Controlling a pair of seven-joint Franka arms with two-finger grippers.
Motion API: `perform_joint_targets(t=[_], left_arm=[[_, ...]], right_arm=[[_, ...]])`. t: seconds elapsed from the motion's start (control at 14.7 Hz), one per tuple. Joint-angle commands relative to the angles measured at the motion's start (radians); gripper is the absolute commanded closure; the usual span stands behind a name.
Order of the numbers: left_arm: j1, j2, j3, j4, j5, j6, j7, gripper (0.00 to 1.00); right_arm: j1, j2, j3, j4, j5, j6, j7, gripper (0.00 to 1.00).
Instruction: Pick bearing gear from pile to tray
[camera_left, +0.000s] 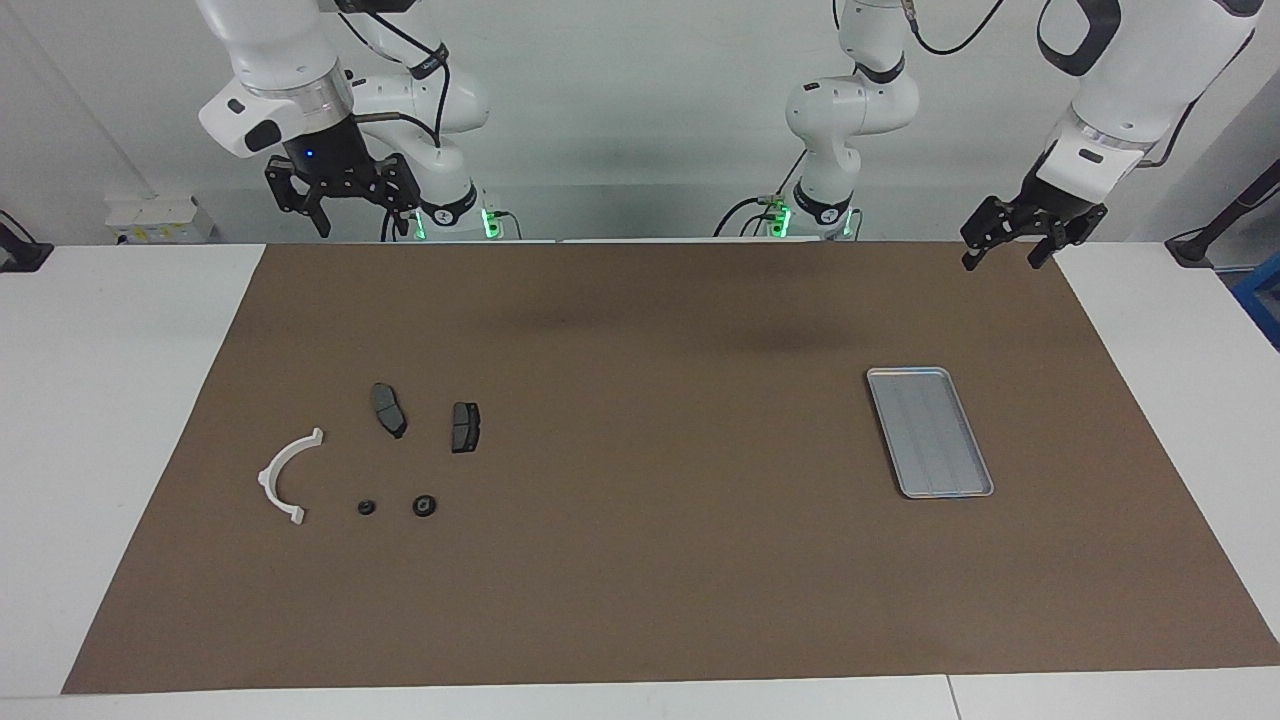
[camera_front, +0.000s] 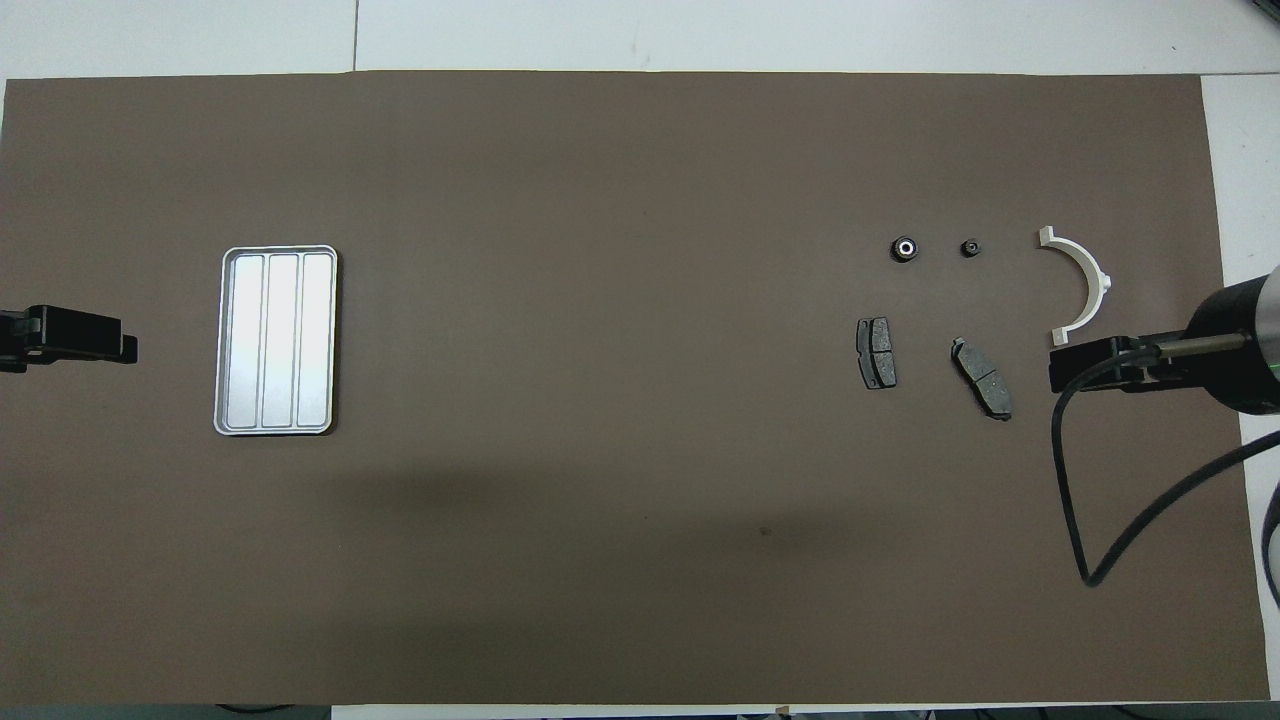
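The pile lies on the brown mat toward the right arm's end: a white curved arc, two dark grey brake pads, and two small black round pieces farther from the robots. The larger round piece has a pale centre; the smaller one lies beside it. The silver tray lies bare toward the left arm's end. My right gripper hangs open, high above the mat's edge, apart from the pile. My left gripper hangs open and empty, apart from the tray.
The brown mat covers most of the white table. A black cable loops down from the right arm over the mat. Both arm bases stand at the table's edge.
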Motion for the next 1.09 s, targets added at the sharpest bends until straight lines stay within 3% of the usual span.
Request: perform_joint_targets(t=[0.0,1.02], left_arm=[[0.010,-0.014,-0.005,-0.022,0.014,0.025,0.013,0.00],[0.007,-0.031,-0.005,-0.068,0.015,0.066,-0.007,0.00]], right_arm=[[-0.004,-0.011,-0.006,0.006,0.021,-0.023,-0.013,0.00],[-0.030,-0.025,-0.009,-0.011,0.017,-0.014,-0.139,0.00]])
